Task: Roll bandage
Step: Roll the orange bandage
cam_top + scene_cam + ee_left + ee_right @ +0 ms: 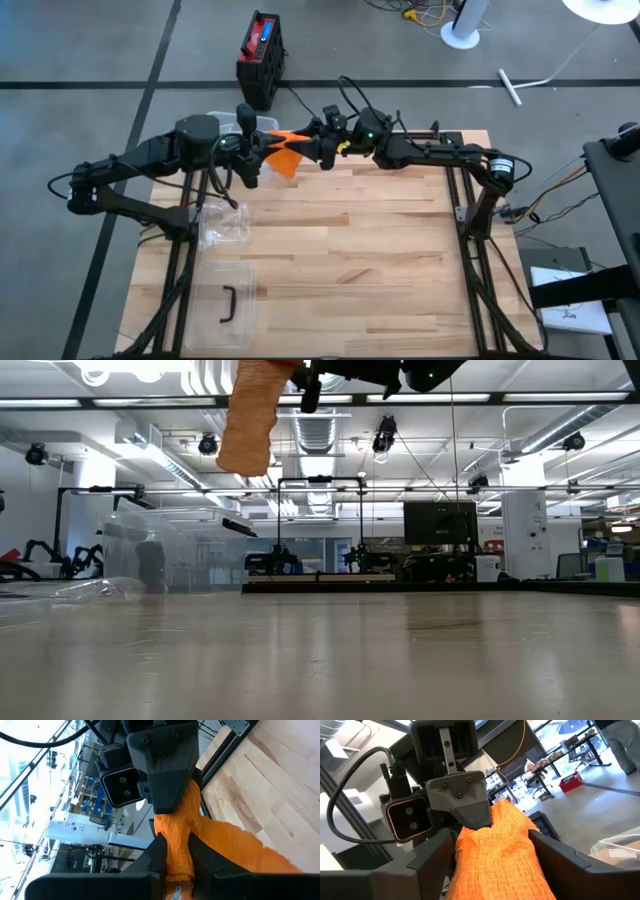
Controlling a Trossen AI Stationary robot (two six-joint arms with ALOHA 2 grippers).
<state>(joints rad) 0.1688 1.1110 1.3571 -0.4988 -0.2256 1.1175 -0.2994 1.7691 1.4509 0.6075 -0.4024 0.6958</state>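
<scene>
Orange bandage (497,855) fills the space between my right gripper (495,865)'s fingers, which stand wide on either side of the cloth; whether they press it I cannot tell. My left gripper (175,855) is nearly closed, pinching the same bandage (177,845) at one end. From above, both grippers meet over the table (380,250)'s far edge, the bandage (285,150) slung between them, off the wood. Low view: a loose tail (250,420) hangs down. Clear plastic bin (225,300) sits near my left arm's base.
</scene>
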